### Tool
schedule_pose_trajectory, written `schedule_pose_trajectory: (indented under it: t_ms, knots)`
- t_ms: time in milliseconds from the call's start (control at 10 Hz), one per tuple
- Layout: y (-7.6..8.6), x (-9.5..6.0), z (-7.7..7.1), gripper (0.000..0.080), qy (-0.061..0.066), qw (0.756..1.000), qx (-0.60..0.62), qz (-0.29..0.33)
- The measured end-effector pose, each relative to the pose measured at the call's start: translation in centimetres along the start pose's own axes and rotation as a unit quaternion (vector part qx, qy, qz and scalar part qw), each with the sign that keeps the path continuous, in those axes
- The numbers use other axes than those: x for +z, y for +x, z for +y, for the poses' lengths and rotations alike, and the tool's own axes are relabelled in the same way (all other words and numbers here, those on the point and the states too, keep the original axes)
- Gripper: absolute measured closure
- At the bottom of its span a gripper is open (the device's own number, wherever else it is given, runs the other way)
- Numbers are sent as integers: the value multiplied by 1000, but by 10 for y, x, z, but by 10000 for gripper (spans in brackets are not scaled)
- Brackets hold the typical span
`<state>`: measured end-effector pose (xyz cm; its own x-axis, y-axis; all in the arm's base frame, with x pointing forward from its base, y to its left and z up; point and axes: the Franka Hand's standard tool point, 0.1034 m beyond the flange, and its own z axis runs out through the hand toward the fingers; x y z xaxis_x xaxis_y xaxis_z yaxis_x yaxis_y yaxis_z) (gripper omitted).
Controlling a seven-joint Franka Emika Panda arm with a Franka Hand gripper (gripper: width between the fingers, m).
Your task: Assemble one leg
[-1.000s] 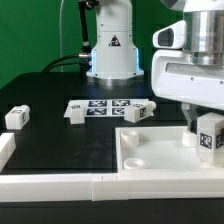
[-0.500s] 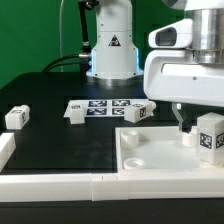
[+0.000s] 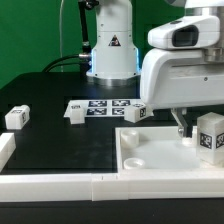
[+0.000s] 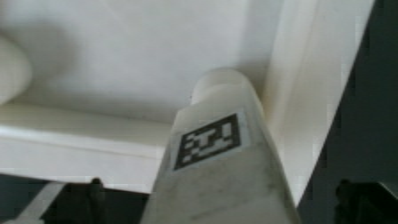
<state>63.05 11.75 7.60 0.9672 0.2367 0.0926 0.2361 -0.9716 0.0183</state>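
Small white stubby plastic leg with black-and-white square tag stands upright on large flat white square panel, at exterior view's right edge. Black two-finger gripper straddles leg, jaws spread, gaps both sides, not touching.

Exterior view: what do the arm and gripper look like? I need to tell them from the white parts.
The gripper has a bulky, rounded white housing with a dark oval inset near its top and short dark fingers below. The arm's base behind is white too, marked with a dark triangular sign, with a blue glow at its foot.
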Motion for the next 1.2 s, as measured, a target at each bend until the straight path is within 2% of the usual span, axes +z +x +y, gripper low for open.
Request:
schedule_pose_trajectory:
  t_ms: [100, 300, 400, 500, 600, 700, 900, 1000, 1200]
  knots:
    - [0, 0, 0, 150, 0, 999, -54, 0]
    - [1, 0, 0, 150, -1, 997, -71, 5]
    - [1, 1, 0, 238, -1, 998, -70, 5]
    - [1, 1, 0, 385, -1, 998, -70, 5]
    - [1, 1, 0, 385, -1, 998, -70, 5]
    - [0, 1, 0, 505, -1, 998, -67, 4]
    - [0, 2, 0, 505, 0, 999, -45, 4]
    - [0, 2, -1, 505, 1, 1000, 25, 5]
    - [0, 2, -3, 505, 1, 986, 168, 5]
